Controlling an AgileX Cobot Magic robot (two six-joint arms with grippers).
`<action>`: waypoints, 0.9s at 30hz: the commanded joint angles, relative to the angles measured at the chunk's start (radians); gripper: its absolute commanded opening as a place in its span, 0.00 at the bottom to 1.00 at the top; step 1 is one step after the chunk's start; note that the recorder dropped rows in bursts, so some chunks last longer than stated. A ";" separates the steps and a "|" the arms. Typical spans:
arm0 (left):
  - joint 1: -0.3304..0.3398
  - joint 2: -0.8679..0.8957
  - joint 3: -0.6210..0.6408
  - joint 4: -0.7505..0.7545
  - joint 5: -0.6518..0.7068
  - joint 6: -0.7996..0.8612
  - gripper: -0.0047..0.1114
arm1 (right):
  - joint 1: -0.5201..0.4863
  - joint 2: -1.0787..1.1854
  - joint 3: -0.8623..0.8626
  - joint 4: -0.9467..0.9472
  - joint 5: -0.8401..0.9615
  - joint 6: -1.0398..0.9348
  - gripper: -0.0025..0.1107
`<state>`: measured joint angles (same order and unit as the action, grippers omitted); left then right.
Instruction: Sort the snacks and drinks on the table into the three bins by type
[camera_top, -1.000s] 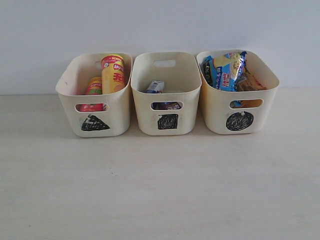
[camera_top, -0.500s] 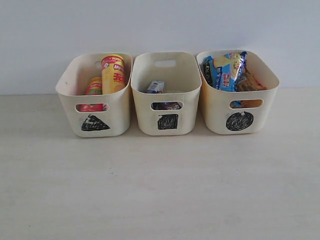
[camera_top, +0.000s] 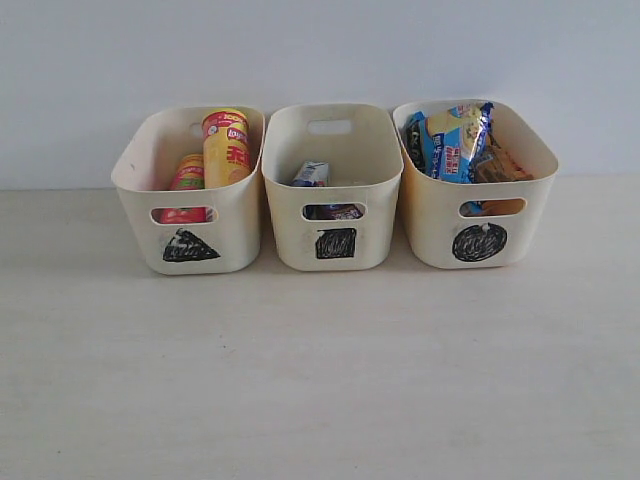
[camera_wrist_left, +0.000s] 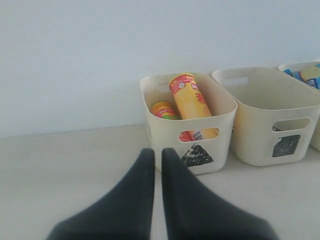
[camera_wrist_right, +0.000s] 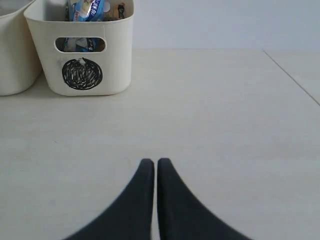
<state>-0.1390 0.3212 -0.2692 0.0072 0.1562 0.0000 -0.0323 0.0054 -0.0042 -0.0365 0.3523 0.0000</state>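
Three cream bins stand in a row at the back of the table (camera_top: 320, 380). The triangle bin (camera_top: 190, 245) holds the yellow Lay's tube (camera_top: 227, 148) and the pink tube (camera_top: 188, 172). Inside the square bin (camera_top: 336, 243) are the white and blue carton (camera_top: 311, 173) and the dark purple carton (camera_top: 335, 211), seen through the handle slot. Both foil bags sit in the circle bin (camera_top: 479, 241): blue-black-white (camera_top: 452, 140) and orange-white (camera_top: 500, 165). Neither gripper shows in the exterior view. My left gripper (camera_wrist_left: 157, 151) is shut and empty before the triangle bin (camera_wrist_left: 192, 156). My right gripper (camera_wrist_right: 154, 161) is shut and empty, away from the circle bin (camera_wrist_right: 82, 75).
A pale wall rises right behind the bins. In the right wrist view a seam or table edge (camera_wrist_right: 292, 77) runs diagonally at the far side.
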 joint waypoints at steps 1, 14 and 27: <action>0.031 -0.087 0.098 -0.007 -0.071 -0.007 0.08 | -0.006 -0.005 0.004 0.002 -0.011 0.000 0.02; 0.052 -0.167 0.232 -0.007 -0.112 -0.007 0.08 | -0.006 -0.005 0.004 0.002 -0.011 0.000 0.02; 0.065 -0.321 0.269 0.013 -0.003 0.000 0.08 | -0.006 -0.005 0.004 0.002 -0.011 0.000 0.02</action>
<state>-0.0873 0.0060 -0.0035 0.0171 0.1218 0.0000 -0.0323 0.0054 -0.0042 -0.0365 0.3523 0.0000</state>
